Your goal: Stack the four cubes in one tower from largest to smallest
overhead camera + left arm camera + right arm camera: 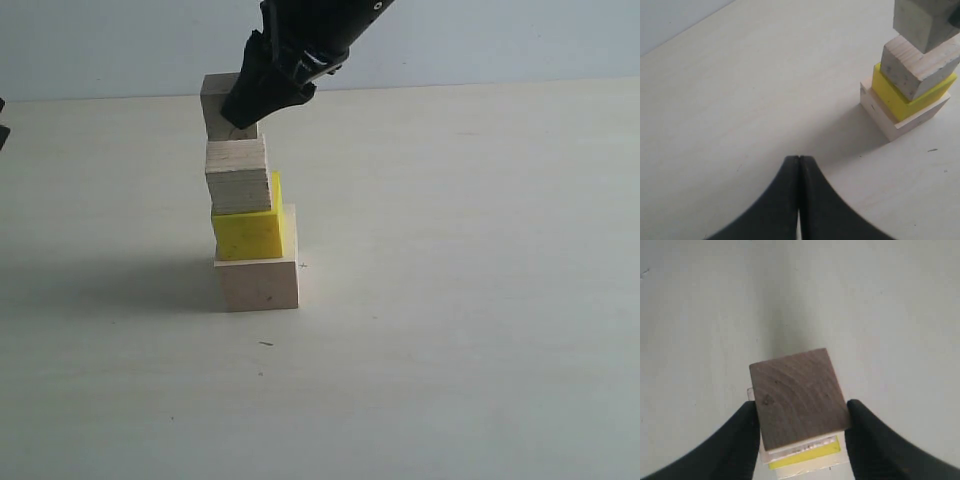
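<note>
1. The smallest cube (222,100) is just over the tower, directly above the medium wooden cube (238,176). The exterior view shows no clear gap between them, but the smallest cube looks still held up, not yet set down.
2. Below these, the medium cube rests on the yellow cube (247,233), which rests on the large pale cube (258,284) at the base. The order is correct, largest to smallest.
3. The layers are not square to one another. The medium cube is twisted on the yellow one, and the top cube is held towards the left of the layer beneath.
4. The right gripper (801,415) reaches in from the upper right. Its fingers are closed narrowly against two opposite sides of the smallest cube, holding it.
5. The left gripper (799,165) hovers over the table (450,300), well apart from the tower on its left, with its fingers pressed together and nothing between them.
6. Judged from this, three cubes are placed and the fourth is still held over the tower. What remains is to line it up, lower it onto the medium cube, let go of it and draw the arm away without nudging the off-centre stack.
</note>
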You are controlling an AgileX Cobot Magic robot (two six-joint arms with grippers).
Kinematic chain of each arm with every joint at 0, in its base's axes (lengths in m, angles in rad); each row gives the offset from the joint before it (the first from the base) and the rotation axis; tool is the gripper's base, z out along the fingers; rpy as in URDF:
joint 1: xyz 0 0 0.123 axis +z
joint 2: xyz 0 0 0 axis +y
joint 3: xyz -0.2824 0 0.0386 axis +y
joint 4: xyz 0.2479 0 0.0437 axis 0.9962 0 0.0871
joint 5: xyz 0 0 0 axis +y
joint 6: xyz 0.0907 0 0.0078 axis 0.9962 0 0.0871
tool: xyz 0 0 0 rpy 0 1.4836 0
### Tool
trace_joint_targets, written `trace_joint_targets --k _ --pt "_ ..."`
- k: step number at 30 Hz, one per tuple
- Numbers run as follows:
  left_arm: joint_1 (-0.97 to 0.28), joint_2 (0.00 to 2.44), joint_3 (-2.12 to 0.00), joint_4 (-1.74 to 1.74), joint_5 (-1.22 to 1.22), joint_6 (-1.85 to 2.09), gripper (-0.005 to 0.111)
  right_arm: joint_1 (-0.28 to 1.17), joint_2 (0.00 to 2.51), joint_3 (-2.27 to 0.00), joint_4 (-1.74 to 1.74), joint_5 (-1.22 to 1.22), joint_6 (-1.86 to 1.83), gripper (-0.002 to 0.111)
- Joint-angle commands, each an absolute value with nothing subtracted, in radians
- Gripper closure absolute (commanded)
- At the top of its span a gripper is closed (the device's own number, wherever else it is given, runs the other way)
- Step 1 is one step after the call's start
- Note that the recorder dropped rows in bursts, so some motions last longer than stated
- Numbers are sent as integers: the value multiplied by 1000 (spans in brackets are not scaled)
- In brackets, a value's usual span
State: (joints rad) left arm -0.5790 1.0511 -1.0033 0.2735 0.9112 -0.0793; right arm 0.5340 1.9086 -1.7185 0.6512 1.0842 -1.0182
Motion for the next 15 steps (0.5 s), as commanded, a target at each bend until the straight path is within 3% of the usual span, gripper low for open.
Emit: trace_joint_targets --k 1,15 --pt "-577 1054 -1000 277 902 -85 107 537 1892 -1712 654 1077 -1000 108" --pt "-577 1054 -1000 277 918 -85 107 576 1863 -1666 606 1014 -960 108"
